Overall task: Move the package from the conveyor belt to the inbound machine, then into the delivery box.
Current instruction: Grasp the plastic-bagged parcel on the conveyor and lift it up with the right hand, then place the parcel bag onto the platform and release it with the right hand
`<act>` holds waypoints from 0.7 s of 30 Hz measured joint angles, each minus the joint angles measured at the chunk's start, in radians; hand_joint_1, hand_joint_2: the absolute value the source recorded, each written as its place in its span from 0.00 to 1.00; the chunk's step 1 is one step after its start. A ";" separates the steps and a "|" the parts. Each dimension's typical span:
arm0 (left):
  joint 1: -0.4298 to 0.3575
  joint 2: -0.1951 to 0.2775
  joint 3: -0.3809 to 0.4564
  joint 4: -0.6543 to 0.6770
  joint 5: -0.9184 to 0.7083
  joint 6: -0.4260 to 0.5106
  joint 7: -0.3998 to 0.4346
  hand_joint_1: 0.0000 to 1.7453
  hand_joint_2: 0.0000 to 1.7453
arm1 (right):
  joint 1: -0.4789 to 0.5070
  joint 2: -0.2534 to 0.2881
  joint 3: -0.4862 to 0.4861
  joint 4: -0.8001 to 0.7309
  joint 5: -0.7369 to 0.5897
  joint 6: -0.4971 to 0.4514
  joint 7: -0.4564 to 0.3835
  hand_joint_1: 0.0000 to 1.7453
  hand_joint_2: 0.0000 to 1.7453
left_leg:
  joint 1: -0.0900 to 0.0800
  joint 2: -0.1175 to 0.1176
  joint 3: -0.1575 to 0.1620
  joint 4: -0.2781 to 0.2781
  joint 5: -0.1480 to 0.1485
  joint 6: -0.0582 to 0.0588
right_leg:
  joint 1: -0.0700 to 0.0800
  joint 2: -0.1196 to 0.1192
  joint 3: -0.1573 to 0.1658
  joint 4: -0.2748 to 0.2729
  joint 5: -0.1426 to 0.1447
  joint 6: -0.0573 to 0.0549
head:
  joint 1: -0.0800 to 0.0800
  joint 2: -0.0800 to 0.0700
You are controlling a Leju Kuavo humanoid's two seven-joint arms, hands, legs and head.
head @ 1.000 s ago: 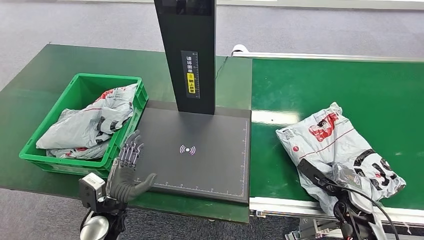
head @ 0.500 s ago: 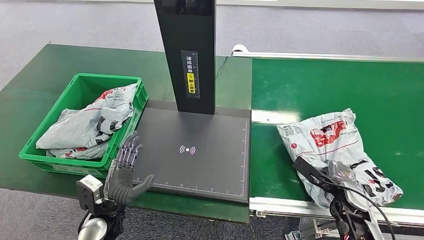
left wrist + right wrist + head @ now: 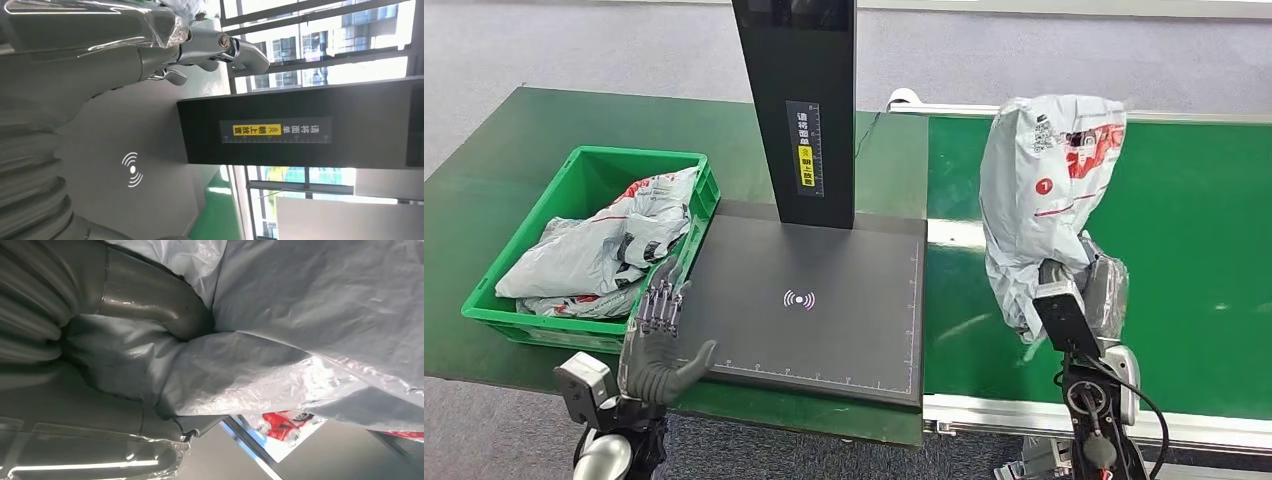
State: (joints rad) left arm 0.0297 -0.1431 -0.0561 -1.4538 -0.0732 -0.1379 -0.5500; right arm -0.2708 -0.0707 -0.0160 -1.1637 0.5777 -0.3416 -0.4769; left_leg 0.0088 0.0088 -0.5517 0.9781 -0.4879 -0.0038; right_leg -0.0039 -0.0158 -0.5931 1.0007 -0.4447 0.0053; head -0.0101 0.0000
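Note:
A grey plastic package with red print hangs upright above the green conveyor belt, lifted clear of it. My right hand grips its lower end; the grey thumb presses into the crumpled bag. The black inbound machine plate with its white wave mark lies left of the belt, under a black post. My left hand hovers with fingers spread and nothing in it at the plate's near left corner, beside the green delivery box.
The green box holds several grey packages. The plate and box sit on a green table with grey floor beyond. In the left wrist view the post's yellow label and the wave mark show.
My right hand has lifted the package off the belt, from lying flat at the right to hanging upright near the plate's edge. The left hand has drifted slightly left.

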 joint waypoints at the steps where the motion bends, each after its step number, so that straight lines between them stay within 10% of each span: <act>1: -0.002 0.000 0.000 0.000 0.000 0.000 -0.001 0.00 1.00 | 0.007 0.008 0.007 -0.024 0.010 -0.021 -0.014 1.00 1.00 | 0.000 0.000 0.000 0.000 0.000 0.000 | 0.000 0.000 0.000 0.000 0.000 0.000 | 0.000 0.000; 15: -0.043 0.000 -0.003 0.015 0.001 -0.015 -0.007 0.00 1.00 | 0.087 0.038 0.158 -0.192 0.336 -0.088 -0.051 1.00 1.00 | 0.000 0.000 0.000 0.000 0.000 0.000 | 0.000 0.000 0.000 0.000 0.000 0.000 | -0.001 0.000; 21: -0.065 0.005 -0.012 0.044 0.002 -0.033 -0.019 0.00 1.00 | 0.104 0.035 0.407 -0.189 0.404 0.063 -0.012 1.00 1.00 | 0.000 0.001 0.000 0.000 0.000 0.000 | 0.000 0.000 0.000 0.000 0.000 0.000 | 0.000 0.000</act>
State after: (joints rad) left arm -0.0353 -0.1383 -0.0685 -1.4099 -0.0709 -0.1704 -0.5690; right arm -0.1667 -0.0355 0.3911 -1.3527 0.9817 -0.2789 -0.4887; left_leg 0.0092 0.0097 -0.5515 0.9778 -0.4878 -0.0038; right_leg -0.0035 -0.0156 -0.5931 1.0007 -0.4449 0.0049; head -0.0101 0.0000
